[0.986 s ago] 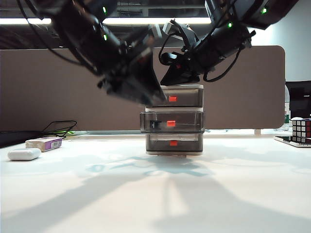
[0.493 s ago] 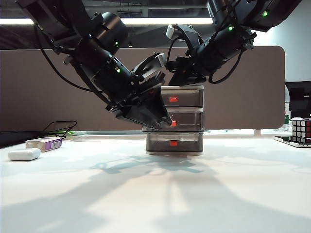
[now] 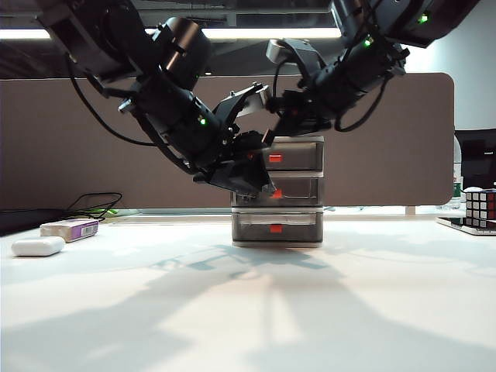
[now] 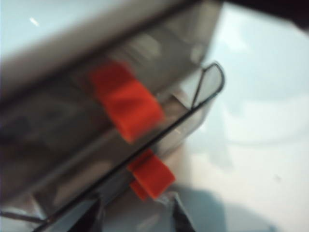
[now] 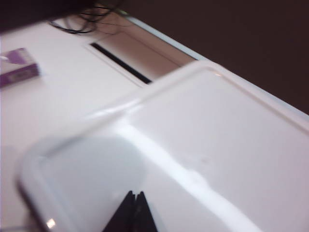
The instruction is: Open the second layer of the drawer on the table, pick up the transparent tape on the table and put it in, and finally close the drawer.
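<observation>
Left hand [image 3: 260, 186] sits against the second layer [image 3: 298, 188] front, its red tab [image 4: 150, 175] at twelve o'clock between half-parted fingers, gripping nothing, seemingly. Right hand [image 5: 131, 212], fingers pressed together, rests atop the drawer [image 5: 217, 145]. Tape unseen.

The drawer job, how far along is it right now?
Looks nearly done: no transparent tape shows on the table, so it is probably inside, though I cannot see it. In hand: the left gripper, jaws apart, is at the front of the second layer, which stands slightly out in the left wrist view. The right gripper, shut, is over the white top of the drawer. Left: push it flush and withdraw.
</observation>
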Tool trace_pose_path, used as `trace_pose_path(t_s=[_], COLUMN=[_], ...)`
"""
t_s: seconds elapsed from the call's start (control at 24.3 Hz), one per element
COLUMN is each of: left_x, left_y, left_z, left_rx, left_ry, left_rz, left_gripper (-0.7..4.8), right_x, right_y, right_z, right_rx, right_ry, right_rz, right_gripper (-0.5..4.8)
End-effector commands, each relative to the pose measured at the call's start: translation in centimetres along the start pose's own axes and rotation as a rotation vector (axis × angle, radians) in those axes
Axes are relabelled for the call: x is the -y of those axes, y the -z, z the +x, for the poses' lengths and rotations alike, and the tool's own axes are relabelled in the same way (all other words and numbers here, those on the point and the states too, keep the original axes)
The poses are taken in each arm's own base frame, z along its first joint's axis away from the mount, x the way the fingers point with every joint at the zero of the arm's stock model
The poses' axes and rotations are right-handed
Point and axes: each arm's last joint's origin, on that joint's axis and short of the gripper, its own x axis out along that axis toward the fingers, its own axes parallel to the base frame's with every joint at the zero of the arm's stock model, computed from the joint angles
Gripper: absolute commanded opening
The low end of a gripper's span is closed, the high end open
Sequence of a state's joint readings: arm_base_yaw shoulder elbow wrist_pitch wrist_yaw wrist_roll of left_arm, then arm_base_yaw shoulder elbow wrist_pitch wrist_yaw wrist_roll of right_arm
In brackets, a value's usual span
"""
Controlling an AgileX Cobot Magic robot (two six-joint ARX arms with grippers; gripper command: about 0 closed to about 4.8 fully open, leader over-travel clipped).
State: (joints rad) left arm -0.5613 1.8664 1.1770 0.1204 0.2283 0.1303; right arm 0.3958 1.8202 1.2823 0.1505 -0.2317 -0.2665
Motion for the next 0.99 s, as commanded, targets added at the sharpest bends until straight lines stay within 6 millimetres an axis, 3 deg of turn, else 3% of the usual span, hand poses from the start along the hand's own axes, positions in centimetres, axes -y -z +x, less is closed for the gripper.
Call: trace_pose_path(t_s=[0.04, 0.33, 0.53, 0.66, 0.74, 0.86, 0.99], left_x=[-0.4, -0.5, -0.1, -0.5, -0.2, 1.1, 2.3], left_y=[-0.2, 0.3, -0.8, -1.9, -2.2, -1.0, 1.0], left_z=[0.4, 0.8, -2.0, -5.3, -8.8, -13.9, -17.1], left_rx=[0.042, 0.018, -0.042, -0.004, 0.041, 0.124, 0.164], left_ry=[-0.066, -0.076, -0.061, -0.102, -0.174, -0.275, -0.288], left_rz=[0.024, 0.054, 0.122, 0.105, 0.113, 0.118, 0.090], left_gripper=[1.68, 1.68, 1.68, 1.68, 1.44, 1.28, 0.51], right_x=[-0.5, -0.3, 1.1, 2.1, 2.8, 2.5, 1.3], right_y=[0.6, 0.7, -0.4, -1.8, -2.9, -4.2, -4.0], right_z=[0.1, 0.1, -1.5, -3.9, -6.6, -10.9, -13.9], right_rx=[-0.048, -0.049, -0.012, 0.007, 0.004, 0.040, 0.077], right_ry=[-0.036, -0.030, 0.006, 0.044, 0.072, 0.098, 0.108], right_rz=[0.014, 0.012, 0.015, 0.019, 0.030, 0.025, 0.026], right_gripper=[-0.04, -0.03, -0.03, -0.03, -0.03, -0.04, -0.04])
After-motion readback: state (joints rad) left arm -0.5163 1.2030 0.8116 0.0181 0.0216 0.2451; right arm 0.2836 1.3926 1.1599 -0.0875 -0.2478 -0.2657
